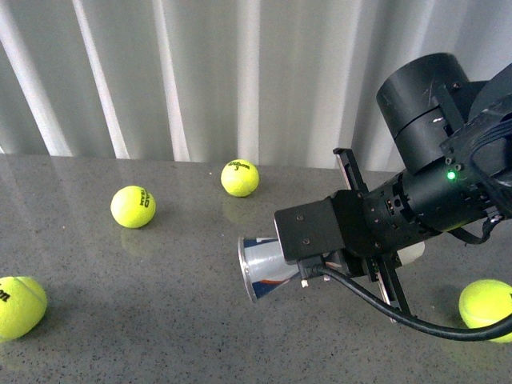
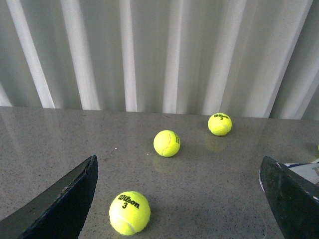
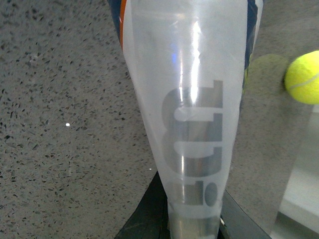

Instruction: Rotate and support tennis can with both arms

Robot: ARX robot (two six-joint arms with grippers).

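The tennis can (image 1: 264, 268) lies on its side just above the grey table, its silver rim pointing left and its far end showing just right of my right gripper. My right gripper (image 1: 364, 260) is shut on the tennis can. In the right wrist view the clear tube (image 3: 192, 124) runs straight out from between the black jaws. My left gripper (image 2: 182, 199) is open, with nothing between its fingers (image 2: 60, 204). A corner of the can (image 2: 305, 172) shows just past the other finger. The left arm is not in the front view.
Yellow-green tennis balls lie on the table: one at the back (image 1: 240, 177), one left of it (image 1: 133, 206), one at the far left (image 1: 20, 306), one at the right edge (image 1: 486, 309). A white pleated curtain (image 1: 200, 72) closes the back.
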